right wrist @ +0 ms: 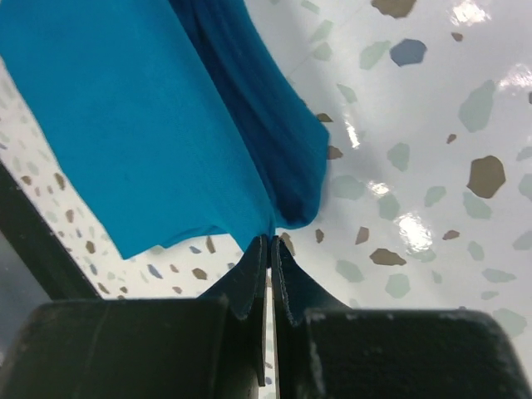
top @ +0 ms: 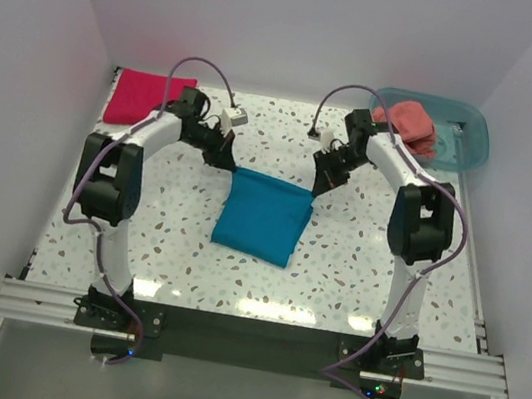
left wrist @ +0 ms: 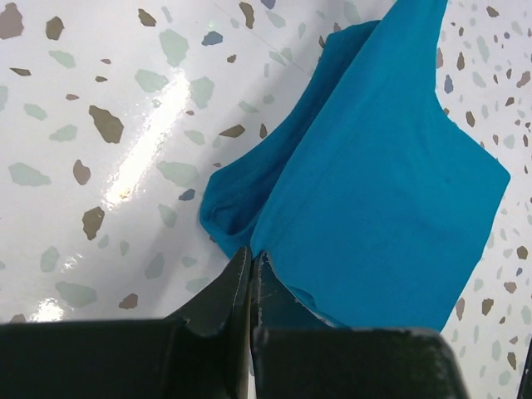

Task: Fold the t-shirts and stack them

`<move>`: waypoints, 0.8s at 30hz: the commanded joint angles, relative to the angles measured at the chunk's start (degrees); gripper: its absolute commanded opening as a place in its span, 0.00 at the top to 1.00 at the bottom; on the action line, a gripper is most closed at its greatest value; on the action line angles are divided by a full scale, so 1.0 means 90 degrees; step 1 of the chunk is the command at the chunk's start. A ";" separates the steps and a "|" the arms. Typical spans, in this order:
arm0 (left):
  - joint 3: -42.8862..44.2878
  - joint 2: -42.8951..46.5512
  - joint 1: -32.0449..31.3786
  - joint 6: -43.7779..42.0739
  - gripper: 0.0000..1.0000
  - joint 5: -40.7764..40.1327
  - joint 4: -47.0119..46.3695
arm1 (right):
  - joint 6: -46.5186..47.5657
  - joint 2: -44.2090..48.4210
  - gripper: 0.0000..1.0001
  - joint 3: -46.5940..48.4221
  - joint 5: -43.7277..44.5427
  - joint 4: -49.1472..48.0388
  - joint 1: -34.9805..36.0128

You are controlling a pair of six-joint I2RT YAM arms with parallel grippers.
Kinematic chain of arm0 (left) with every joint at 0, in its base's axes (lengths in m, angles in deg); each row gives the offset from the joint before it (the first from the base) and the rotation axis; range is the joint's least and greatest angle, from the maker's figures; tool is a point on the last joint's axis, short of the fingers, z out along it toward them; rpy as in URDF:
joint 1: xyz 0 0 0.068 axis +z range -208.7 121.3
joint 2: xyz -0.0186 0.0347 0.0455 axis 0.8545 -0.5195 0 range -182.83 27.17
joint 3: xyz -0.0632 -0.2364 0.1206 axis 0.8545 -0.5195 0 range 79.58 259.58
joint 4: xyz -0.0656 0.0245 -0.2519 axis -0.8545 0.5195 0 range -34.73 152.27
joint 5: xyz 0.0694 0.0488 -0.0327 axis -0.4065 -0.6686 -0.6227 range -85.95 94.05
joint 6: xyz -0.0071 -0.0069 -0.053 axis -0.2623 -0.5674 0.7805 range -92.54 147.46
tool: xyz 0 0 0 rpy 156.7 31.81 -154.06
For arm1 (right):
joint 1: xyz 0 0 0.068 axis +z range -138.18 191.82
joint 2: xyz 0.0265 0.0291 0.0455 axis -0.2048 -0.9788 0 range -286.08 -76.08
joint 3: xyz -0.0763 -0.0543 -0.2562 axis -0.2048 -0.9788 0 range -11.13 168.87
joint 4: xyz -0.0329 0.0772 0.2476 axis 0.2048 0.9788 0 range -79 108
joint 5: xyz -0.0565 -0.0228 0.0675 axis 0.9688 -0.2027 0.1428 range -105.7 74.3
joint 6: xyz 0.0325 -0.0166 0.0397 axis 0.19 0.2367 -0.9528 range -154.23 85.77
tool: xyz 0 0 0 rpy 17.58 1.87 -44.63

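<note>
Pinching the two far corners of the teal-blue t-shirt (top: 260,221) at the middle of the speckled table (top: 367,266), the left gripper (left wrist: 251,256) and right gripper (right wrist: 270,243) were both clenched; lifting evenly and together would probably keep the fold straight

shirts: 3 total, one per colour
teal shirt (top: 261,217): 1
crimson shirt (top: 145,97): 1
salmon shirt (top: 407,119): 1
tub (top: 469,143): 1, translucent teal
arms: 2, left arm (top: 114,186) and right arm (top: 420,224)
tools: 2, left tool (left wrist: 251,254) and right tool (right wrist: 270,243)
fingers (left wrist: 223,301): 2 on each tool, 4 total
purple cables (top: 202,61): 2, one looping over each arm
worktop (top: 350,274): 1, speckled
rail (top: 27,301): 1, both arms on it
</note>
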 commanded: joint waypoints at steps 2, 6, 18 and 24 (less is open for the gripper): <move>0.0100 -0.0150 0.0093 0.0475 1.00 -0.0447 -0.0717 | 0.0174 -0.0055 1.00 -0.0229 0.1077 -0.0375 -0.0097; 0.0324 -0.0600 0.0064 0.0992 1.00 -0.0731 -0.1195 | -0.0040 -0.0426 1.00 -0.0035 0.1664 -0.0981 -0.0146; 0.1116 -0.1529 -0.0102 0.1667 0.99 -0.1747 -0.1646 | -0.0167 -0.1608 1.00 0.1303 0.2505 -0.1928 -0.0078; 0.0669 -0.0437 0.0083 0.1706 0.50 -0.0928 -0.1763 | -0.0528 -0.0412 0.57 0.1005 0.1824 -0.1957 -0.0078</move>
